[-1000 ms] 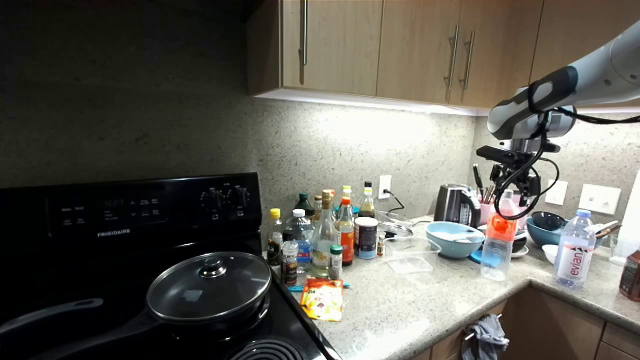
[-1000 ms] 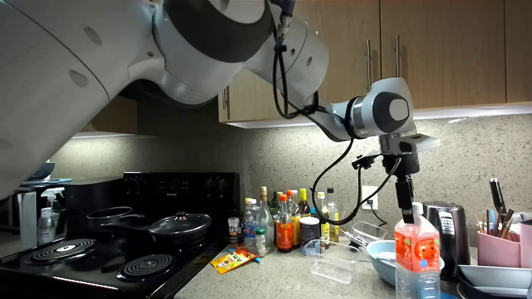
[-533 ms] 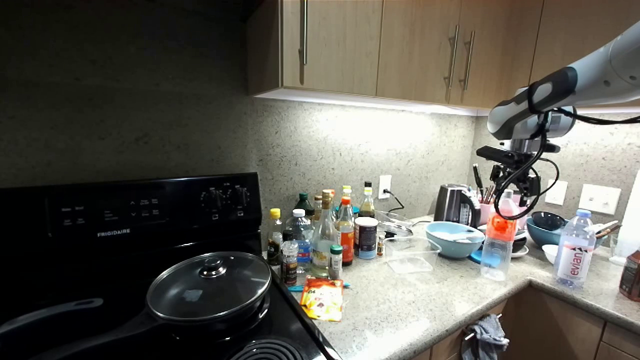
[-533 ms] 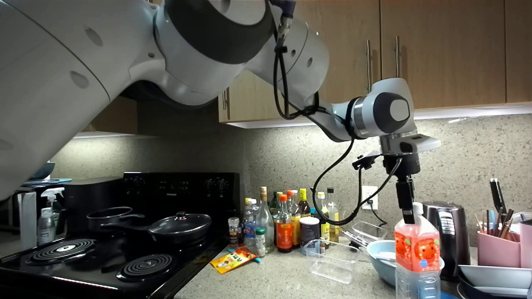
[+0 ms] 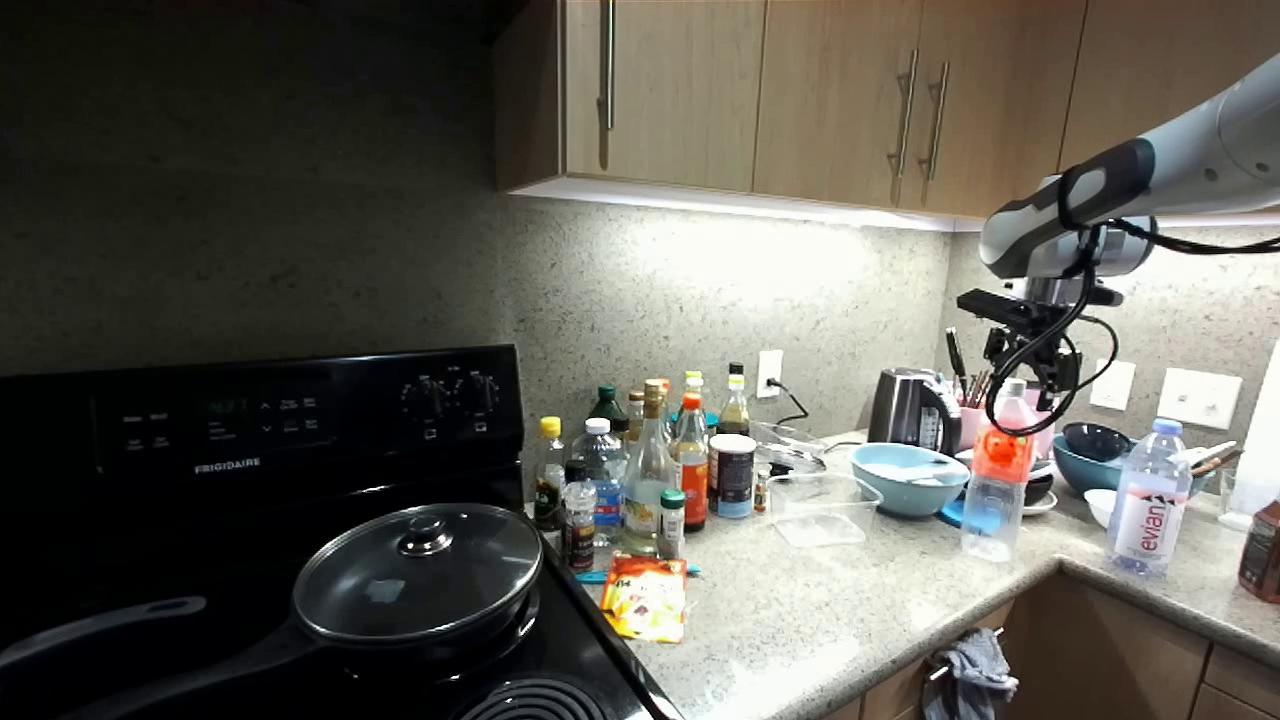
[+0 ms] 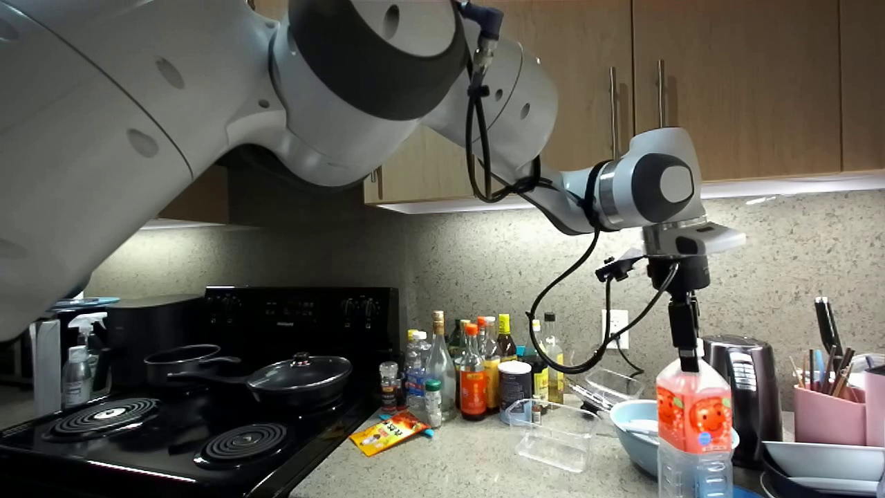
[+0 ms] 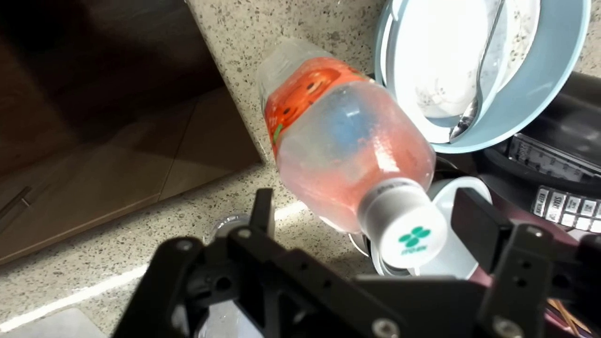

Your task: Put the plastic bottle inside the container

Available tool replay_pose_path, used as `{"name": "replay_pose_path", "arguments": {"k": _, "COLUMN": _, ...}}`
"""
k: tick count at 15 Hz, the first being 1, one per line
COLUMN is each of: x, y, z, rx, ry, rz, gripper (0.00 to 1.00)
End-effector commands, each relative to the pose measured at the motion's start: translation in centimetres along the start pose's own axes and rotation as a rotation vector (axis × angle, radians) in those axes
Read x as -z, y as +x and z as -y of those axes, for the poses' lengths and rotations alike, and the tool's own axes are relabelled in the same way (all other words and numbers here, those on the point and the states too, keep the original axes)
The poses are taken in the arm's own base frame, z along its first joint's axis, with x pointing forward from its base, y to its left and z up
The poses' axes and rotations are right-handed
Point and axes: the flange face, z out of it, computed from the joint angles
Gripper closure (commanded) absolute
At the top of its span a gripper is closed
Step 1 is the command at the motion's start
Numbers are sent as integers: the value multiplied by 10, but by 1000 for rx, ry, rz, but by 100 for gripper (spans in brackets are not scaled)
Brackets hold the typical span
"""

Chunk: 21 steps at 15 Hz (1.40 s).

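The plastic bottle point(image 6: 694, 422), with a pinkish-red label, a clear lower part and a white cap, stands upright on the counter in both exterior views point(image 5: 1000, 470). In the wrist view the bottle point(image 7: 352, 141) slants with its cap towards me. My gripper point(image 7: 366, 202) is open, with one finger on each side of the cap and gaps between. In an exterior view the gripper point(image 6: 688, 365) points down at the bottle top. The container point(image 6: 553, 460), a clear open plastic box, sits on the counter in both exterior views point(image 5: 820, 532); it is out of the wrist view.
A light blue bowl point(image 5: 908, 480) with a spoon stands between container and bottle. The dark kettle point(image 6: 743, 387) is close behind the bottle. An evian bottle point(image 5: 1150, 510) stands near the counter edge. Several sauce bottles point(image 6: 473, 380) stand beyond the container.
In an exterior view the arm and gripper have moved slightly right, more over the bottle's cap. The bottle and container have not moved.
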Motion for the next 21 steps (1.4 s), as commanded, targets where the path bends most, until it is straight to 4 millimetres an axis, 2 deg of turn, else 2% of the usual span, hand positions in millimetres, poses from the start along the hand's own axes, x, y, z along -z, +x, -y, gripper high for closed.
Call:
{"name": "replay_pose_path", "arguments": {"k": 1, "x": 0, "y": 4, "z": 3, "rx": -15, "ry": 2, "rz": 34, "gripper": 35}}
{"name": "replay_pose_path", "arguments": {"k": 7, "x": -1, "y": 3, "z": 5, "rx": -3, "ry": 2, "rz": 31, "gripper": 74}}
{"name": "replay_pose_path", "arguments": {"k": 10, "x": 5, "y": 2, "z": 7, "rx": 4, "ry": 1, "rz": 34, "gripper": 87}}
{"name": "replay_pose_path", "arguments": {"k": 17, "x": 21, "y": -11, "z": 3, "rx": 23, "ry": -10, "rz": 53, "gripper": 88}}
{"name": "replay_pose_path", "arguments": {"k": 19, "x": 34, "y": -17, "z": 2, "rx": 24, "ry": 17, "rz": 62, "gripper": 88}}
{"name": "replay_pose_path", "arguments": {"k": 21, "x": 56, "y": -24, "z": 2, "rx": 26, "ry": 64, "rz": 57, "gripper": 88}}
